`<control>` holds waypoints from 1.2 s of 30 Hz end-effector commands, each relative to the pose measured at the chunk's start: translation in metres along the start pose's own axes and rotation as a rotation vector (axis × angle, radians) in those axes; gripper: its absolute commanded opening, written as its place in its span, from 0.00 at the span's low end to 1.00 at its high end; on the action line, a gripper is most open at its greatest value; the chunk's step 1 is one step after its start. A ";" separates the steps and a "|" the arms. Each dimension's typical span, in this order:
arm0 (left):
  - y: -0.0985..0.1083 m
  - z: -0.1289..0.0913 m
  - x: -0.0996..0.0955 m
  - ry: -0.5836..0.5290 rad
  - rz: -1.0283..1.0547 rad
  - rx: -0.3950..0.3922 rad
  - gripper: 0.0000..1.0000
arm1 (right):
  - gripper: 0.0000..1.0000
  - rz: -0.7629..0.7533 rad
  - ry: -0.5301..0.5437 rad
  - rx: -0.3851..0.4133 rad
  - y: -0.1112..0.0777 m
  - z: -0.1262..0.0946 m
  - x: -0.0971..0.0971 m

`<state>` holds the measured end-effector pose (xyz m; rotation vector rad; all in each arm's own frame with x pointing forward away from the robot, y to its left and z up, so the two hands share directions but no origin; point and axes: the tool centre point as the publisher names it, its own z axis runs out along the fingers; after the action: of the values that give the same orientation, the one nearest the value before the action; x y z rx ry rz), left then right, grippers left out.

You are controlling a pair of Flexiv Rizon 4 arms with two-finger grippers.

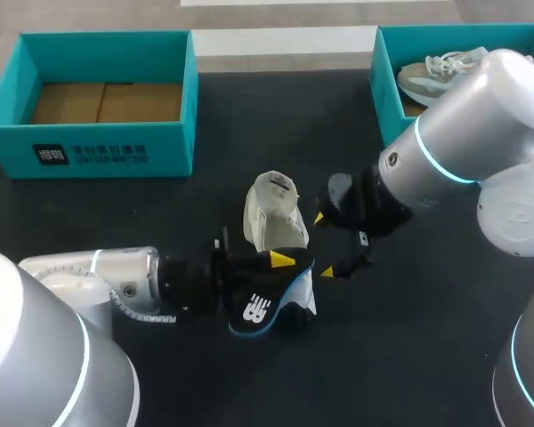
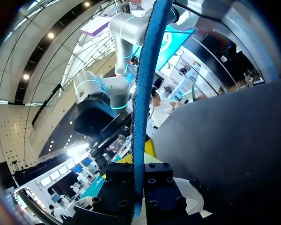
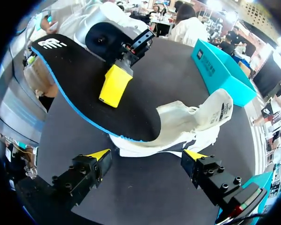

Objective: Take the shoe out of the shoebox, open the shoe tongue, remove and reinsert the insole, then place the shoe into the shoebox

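Note:
A white shoe (image 1: pixel 271 209) lies on the black table between my two grippers. My left gripper (image 1: pixel 280 260) is shut on a black insole with a blue edge (image 1: pixel 260 310), held beside the shoe's opening. The left wrist view shows the insole (image 2: pixel 143 93) edge-on, running up from between the fingers of my left gripper (image 2: pixel 138 187). My right gripper (image 1: pixel 325 243) stands open just right of the shoe. In its wrist view the right gripper (image 3: pixel 147 154) is open with nothing between its fingers. Ahead of it the insole (image 3: pixel 84 79) overlaps the shoe (image 3: pixel 196 117).
An empty teal shoebox (image 1: pixel 98 147) stands at the back left, also seen as the teal box (image 3: pixel 222 70) beyond the shoe. A second teal box (image 1: pixel 387 84) at the back right holds another shoe (image 1: pixel 445 76). Bare black table lies in front.

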<state>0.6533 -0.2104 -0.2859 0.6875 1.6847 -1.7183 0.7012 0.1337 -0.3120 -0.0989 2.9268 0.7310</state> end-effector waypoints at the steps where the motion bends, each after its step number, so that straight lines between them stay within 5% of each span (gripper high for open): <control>1: 0.008 0.009 0.002 -0.020 -0.002 -0.011 0.00 | 1.00 0.000 -0.003 0.001 0.000 0.001 0.001; 36: 0.075 0.001 -0.001 0.014 -0.031 -0.141 0.00 | 1.00 0.000 -0.003 0.001 0.000 0.001 0.001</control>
<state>0.7041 -0.2078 -0.3314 0.6076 1.8137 -1.6014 0.7012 0.1337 -0.3120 -0.0990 2.9268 0.7310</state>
